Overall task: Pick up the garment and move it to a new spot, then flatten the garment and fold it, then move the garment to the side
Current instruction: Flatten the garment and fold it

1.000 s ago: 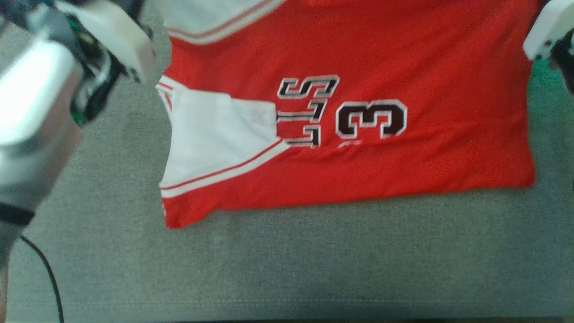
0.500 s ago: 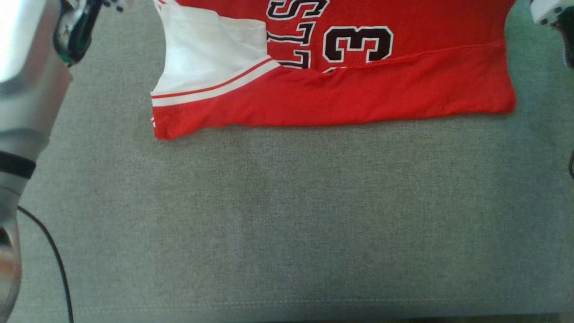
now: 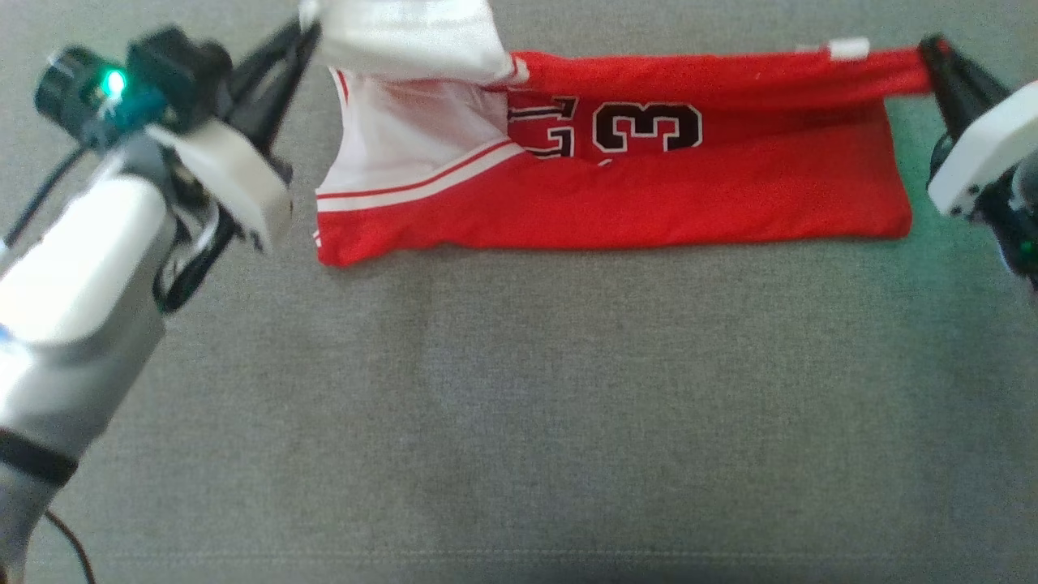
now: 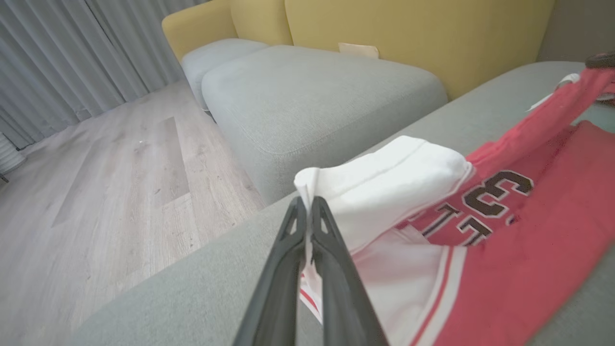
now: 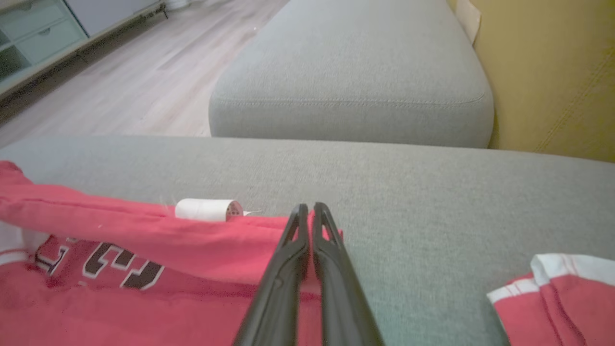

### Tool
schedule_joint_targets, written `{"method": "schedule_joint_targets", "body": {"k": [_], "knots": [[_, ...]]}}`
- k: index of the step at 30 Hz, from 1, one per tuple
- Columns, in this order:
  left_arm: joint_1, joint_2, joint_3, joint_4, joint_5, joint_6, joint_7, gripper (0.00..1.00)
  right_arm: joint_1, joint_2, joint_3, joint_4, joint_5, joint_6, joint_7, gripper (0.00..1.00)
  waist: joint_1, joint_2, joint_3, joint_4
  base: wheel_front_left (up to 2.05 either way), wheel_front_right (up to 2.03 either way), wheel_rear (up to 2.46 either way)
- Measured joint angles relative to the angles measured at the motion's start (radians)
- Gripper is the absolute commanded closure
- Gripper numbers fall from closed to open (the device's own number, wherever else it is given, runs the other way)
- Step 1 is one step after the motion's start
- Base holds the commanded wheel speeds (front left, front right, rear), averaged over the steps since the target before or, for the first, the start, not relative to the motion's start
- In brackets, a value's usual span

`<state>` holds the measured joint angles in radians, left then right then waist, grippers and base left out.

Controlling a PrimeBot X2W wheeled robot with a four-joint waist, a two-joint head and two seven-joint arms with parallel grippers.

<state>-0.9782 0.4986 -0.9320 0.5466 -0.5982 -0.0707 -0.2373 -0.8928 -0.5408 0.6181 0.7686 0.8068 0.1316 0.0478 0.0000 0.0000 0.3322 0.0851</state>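
The garment [image 3: 616,203] is a red jersey with white side panels and a black "3", lying on the grey cushion [image 3: 519,405]. Its far edge is lifted and stretched taut between both grippers. My left gripper [image 3: 308,32] is shut on the white corner at the upper left; in the left wrist view its fingertips [image 4: 305,204] pinch that white fold of the garment [image 4: 528,230]. My right gripper [image 3: 932,49] is shut on the red hem corner at the upper right, and in the right wrist view [image 5: 310,209] it grips the red edge of the garment [image 5: 144,240] beside a white tag [image 5: 204,210].
A second grey seat cushion [image 4: 312,91] and a yellow sofa back [image 4: 408,29] lie beyond the work surface. Wooden floor [image 4: 96,168] and curtains [image 4: 48,57] are to the side. Another red and white cloth [image 5: 562,288] lies near my right gripper.
The head view has shifted. Both grippers now show at the garment's raised far edge, which has come toward me and covers the upper part of the lettering.
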Motion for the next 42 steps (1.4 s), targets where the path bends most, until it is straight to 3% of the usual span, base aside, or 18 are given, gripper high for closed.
{"method": "schedule_joint_targets", "body": {"k": [11, 26, 27, 28, 29, 30, 31, 35, 39, 42], "knots": [[0.184, 0.107, -0.105, -0.189, -0.011, -0.014, 0.139, 1.0, 0.111, -0.114, 0.152, -0.112, 0.104, 0.0, 0.179, 1.0, 0.0, 0.0, -0.058, 0.017, 0.0, 0.0, 0.0], [0.206, 0.075, -0.15, -0.117, 0.007, 0.019, 0.123, 1.0, 0.129, -0.133, 0.252, -0.125, 0.143, 0.0, 0.3, 1.0, 0.0, 0.0, -0.088, -0.013, 0.0, 0.0, 0.0], [0.214, 0.069, -0.15, -0.105, 0.007, 0.02, 0.115, 1.0, 0.129, -0.132, 0.262, -0.124, 0.133, 0.0, 0.3, 0.25, 0.0, 0.0, -0.092, -0.014, 0.0, 0.0, 0.0], [0.222, 0.062, -0.15, -0.089, 0.007, 0.025, 0.107, 1.0, 0.129, -0.131, 0.268, -0.119, 0.133, 0.0, 0.3, 0.0, 0.0, 0.0, -0.097, -0.016, 0.0, 0.0, 0.0], [0.232, 0.054, -0.15, -0.076, 0.007, 0.033, 0.097, 0.57, 0.13, -0.128, 0.269, -0.114, 0.136, 0.0, 0.3, 0.0, 0.0, 0.0, -0.102, -0.018, 0.0, 0.0, 0.0], [0.242, 0.048, -0.149, -0.062, 0.004, 0.042, 0.085, 0.07, 0.13, -0.127, 0.269, -0.11, 0.14, 0.0, 0.3, 0.0, 0.0, 0.0, -0.109, -0.02, 0.0, 0.0, 0.0], [0.252, 0.041, -0.146, -0.051, -0.002, 0.05, 0.073, 0.0, 0.13, -0.125, 0.268, -0.109, 0.145, 0.0, 0.3, 0.0, 0.0, 0.0, -0.116, -0.023, 0.0, 0.0, 0.0], [0.287, 0.01, -0.09, -0.022, -0.049, 0.104, 0.028, 0.0, 0.136, -0.12, 0.245, -0.104, 0.158, 0.0, 0.262, 0.0, 0.0, 0.0, -0.151, -0.033, 0.0, 0.0, 0.0], [0.309, -0.016, 0.039, -0.041, -0.112, 0.188, -0.01, 0.0, 0.148, -0.089, 0.161, -0.099, 0.194, 0.0, 0.149, 0.0, 0.0, 0.0, -0.188, -0.045, 0.0, 0.0, 0.0], [0.344, -0.034, 0.185, -0.143, -0.122, 0.255, -0.012, 0.0, 0.148, -0.045, 0.083, -0.117, 0.214, 0.0, 0.032, 0.0, 0.0, 0.0, -0.21, -0.056, 0.0, 0.0, 0.0]]}}
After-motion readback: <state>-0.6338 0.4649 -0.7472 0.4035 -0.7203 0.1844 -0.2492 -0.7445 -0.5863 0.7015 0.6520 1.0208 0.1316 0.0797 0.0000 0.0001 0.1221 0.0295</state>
